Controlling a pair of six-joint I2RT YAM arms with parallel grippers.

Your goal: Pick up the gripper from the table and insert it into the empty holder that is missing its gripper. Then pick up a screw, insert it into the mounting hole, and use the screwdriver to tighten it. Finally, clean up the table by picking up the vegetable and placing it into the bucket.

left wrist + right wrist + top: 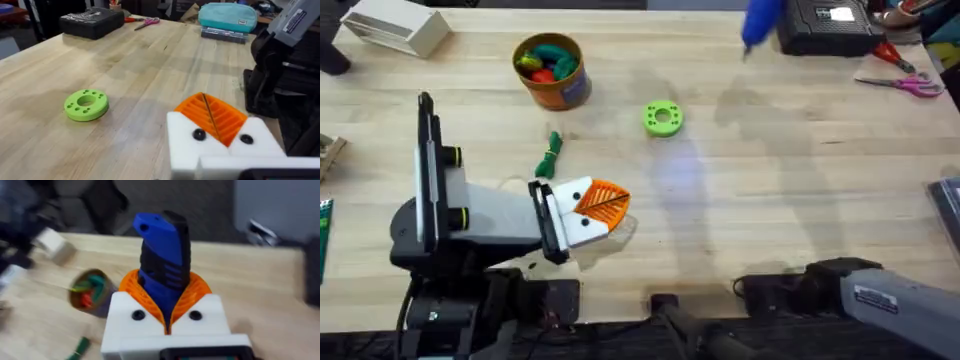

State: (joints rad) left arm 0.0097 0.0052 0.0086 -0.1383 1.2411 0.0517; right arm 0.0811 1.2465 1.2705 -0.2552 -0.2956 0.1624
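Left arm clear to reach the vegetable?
Probably yes. The vegetable lies on bare table just to the side of the left gripper, whose shut fingers hold nothing; the bucket stands farther back.

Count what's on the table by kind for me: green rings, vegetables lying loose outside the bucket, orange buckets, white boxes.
Green ring: 1
Vegetable, loose on the table: 1
Bucket: 1
White box: 1
Total: 4
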